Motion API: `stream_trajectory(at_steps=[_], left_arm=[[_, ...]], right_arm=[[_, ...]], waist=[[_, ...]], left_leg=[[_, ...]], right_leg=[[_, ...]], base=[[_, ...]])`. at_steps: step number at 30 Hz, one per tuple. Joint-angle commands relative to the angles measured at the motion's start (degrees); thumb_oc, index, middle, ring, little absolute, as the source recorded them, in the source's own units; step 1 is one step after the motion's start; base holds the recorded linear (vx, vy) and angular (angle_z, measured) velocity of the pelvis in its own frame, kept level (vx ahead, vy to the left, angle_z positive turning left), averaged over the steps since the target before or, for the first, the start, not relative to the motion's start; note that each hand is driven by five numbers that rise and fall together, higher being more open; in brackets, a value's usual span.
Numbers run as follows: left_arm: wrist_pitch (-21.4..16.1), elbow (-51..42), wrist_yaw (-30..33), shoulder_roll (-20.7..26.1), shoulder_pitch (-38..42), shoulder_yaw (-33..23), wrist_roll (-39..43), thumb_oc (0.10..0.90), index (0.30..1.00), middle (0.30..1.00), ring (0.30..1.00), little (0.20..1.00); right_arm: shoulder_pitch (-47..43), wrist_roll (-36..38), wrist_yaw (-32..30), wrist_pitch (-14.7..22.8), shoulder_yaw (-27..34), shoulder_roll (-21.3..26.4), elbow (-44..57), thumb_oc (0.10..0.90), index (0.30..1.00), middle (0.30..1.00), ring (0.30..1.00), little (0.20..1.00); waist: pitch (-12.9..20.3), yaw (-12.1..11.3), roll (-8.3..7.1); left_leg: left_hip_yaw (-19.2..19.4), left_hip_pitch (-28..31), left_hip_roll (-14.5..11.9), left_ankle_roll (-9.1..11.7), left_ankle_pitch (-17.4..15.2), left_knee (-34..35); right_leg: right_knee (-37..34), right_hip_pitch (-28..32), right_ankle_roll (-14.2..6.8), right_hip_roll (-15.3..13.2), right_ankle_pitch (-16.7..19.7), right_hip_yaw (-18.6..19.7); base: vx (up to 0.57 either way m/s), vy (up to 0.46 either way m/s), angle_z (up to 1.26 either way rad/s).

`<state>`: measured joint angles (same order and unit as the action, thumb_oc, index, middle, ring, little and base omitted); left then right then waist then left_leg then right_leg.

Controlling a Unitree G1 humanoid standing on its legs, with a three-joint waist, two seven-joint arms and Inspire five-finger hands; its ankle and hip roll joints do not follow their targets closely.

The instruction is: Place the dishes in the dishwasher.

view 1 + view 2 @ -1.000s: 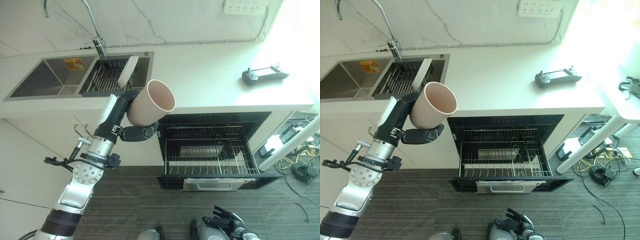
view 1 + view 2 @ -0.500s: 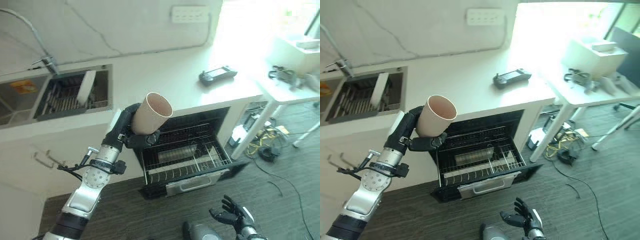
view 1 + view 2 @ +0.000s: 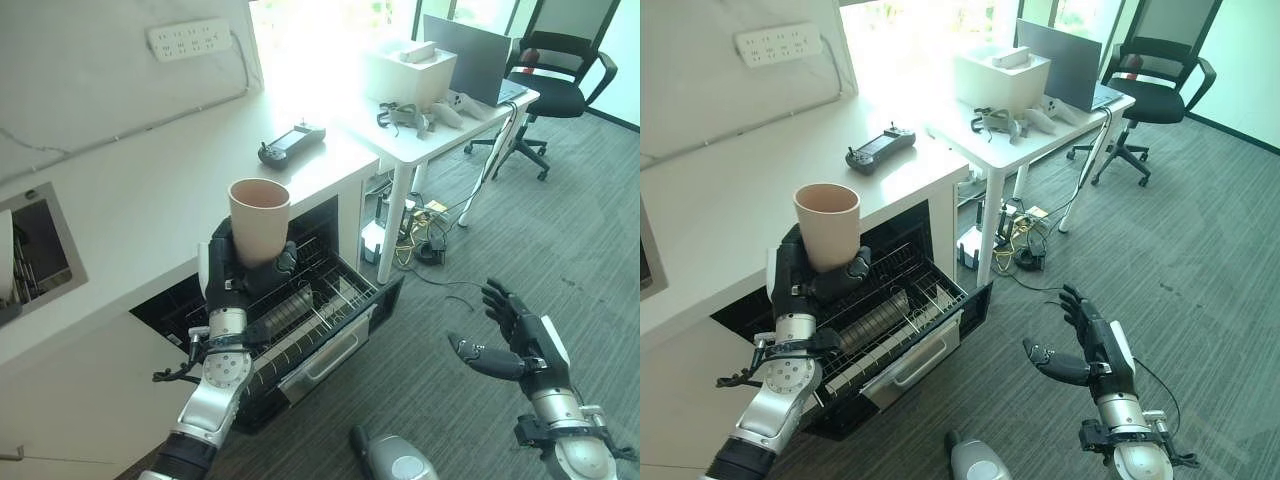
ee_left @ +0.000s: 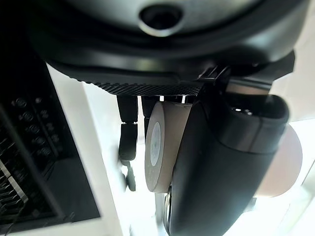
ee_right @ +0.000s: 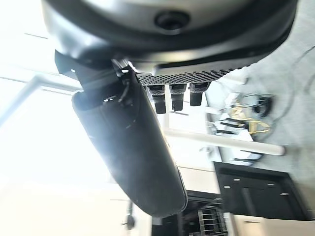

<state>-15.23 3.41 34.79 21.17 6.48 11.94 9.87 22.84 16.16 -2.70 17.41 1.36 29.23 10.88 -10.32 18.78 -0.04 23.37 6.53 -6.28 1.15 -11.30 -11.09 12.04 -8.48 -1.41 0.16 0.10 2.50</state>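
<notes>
The left robot hand (image 3: 238,278) is curled around a beige cup (image 3: 259,217), holding it upright above the pulled-out dishwasher rack (image 3: 300,310), beside the white bench (image 3: 150,215). The right robot hand (image 3: 510,335) hovers over the carpet with fingers spread, empty.

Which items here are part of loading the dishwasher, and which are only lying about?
Part of the job:
- beige cup, upright, held in the left robot hand
- dishwasher rack, pulled out, below the cup
- right robot hand, open and holding nothing, over the floor

Lying about:
- black controller on the counter
- laptop and white box on the white desk
- office chair
</notes>
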Motion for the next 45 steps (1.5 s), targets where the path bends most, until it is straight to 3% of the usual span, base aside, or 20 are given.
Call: stream_trajectory(at_steps=[1, 2, 5, 12, 19, 31, 45], left_arm=[[-7.5, -3.6, 5.3, 3.3, 6.5, -1.7, -7.7, 0.4, 0.3, 0.3, 0.3, 0.3], [-7.5, -3.5, 6.4, 3.2, 6.7, -1.7, -8.9, 0.4, 0.3, 0.3, 0.3, 0.3], [-7.4, -3.7, 7.7, 2.4, 6.7, -1.3, -11.8, 0.4, 0.3, 0.3, 0.3, 0.3], [-7.2, -5.8, 8.3, 1.9, 7.3, 3.5, -17.8, 0.4, 0.3, 0.3, 0.3, 0.3], [-10.4, -5.3, 10.0, 1.7, 8.2, 7.5, -21.4, 0.4, 0.3, 0.3, 0.3, 0.3], [-13.6, -4.1, 12.4, 1.1, 11.4, 10.5, -23.9, 0.4, 0.3, 0.3, 0.3, 0.3], [-13.4, -1.7, 11.5, 0.2, 12.0, 12.2, -20.6, 0.4, 0.3, 0.3, 0.3, 0.3]], right_arm=[[-6.6, 8.5, 6.2, 11.2, 1.9, 1.4, 8.2, 0.8, 0.9, 0.9, 0.9, 0.9], [-8.1, 11.0, 7.9, 10.6, 0.8, 1.2, 8.6, 0.8, 0.9, 0.9, 0.9, 0.9], [-12.5, 13.2, 10.5, 7.8, -3.0, 0.3, 8.6, 0.8, 0.9, 0.9, 0.9, 0.9], [-24.7, 21.9, 13.2, 3.4, -14.8, -2.5, 8.6, 0.8, 0.9, 0.9, 0.9, 0.9], [-34.7, 24.0, 7.9, -0.1, -22.1, -4.9, 5.2, 0.8, 0.9, 0.9, 0.9, 0.9], [-46.2, 27.2, 1.2, -4.1, -26.0, -9.6, -1.1, 0.8, 0.9, 0.9, 0.9, 0.9], [-50.9, 31.7, 3.1, -7.7, -27.7, -11.6, -1.9, 0.8, 0.9, 0.9, 0.9, 0.9]], waist=[[1.7, -2.1, -0.9], [1.7, -2.5, -1.13], [2.0, -4.3, -1.01], [2.8, -11.0, -1.23], [3.7, -16.3, -1.93], [4.3, -20.1, -2.15], [4.2, -21.5, -2.28]], left_leg=[[-5.4, -1.7, -1.8, -2.2, -4.5, -6.1], [-4.8, -2.3, -2.1, -2.2, -3.1, -6.1], [-5.5, -2.7, -2.2, -1.7, -2.8, -6.1], [-10.4, -5.1, -2.0, -0.3, -1.3, -6.1], [-14.9, -6.9, -1.3, 0.4, -0.6, -6.1], [-18.9, -8.4, -0.2, 0.7, 0.0, -6.1], [-20.5, -9.1, 0.4, 0.6, 0.4, -6.1]], right_leg=[[5.1, 5.1, -6.4, -4.7, -8.8, 0.0], [5.1, 4.5, -5.9, -4.6, -7.9, -0.3], [5.1, 4.8, -5.6, -5.1, -8.3, -1.6], [5.1, 6.3, -4.6, -6.8, -9.5, -6.9], [5.1, 7.5, -4.1, -7.8, -10.4, -11.1], [5.1, 8.8, -3.5, -8.5, -11.0, -13.8], [5.1, 8.9, -3.3, -8.6, -10.8, -14.1]], base=[[-0.11, -0.041, 0.03], [-0.11, -0.045, 0.02], [-0.04, -0.025, 0.04], [-0.02, -0.049, 0.54], [0.01, -0.033, 0.43], [0.01, -0.009, 0.3], [0.0, 0.002, 0.04]])
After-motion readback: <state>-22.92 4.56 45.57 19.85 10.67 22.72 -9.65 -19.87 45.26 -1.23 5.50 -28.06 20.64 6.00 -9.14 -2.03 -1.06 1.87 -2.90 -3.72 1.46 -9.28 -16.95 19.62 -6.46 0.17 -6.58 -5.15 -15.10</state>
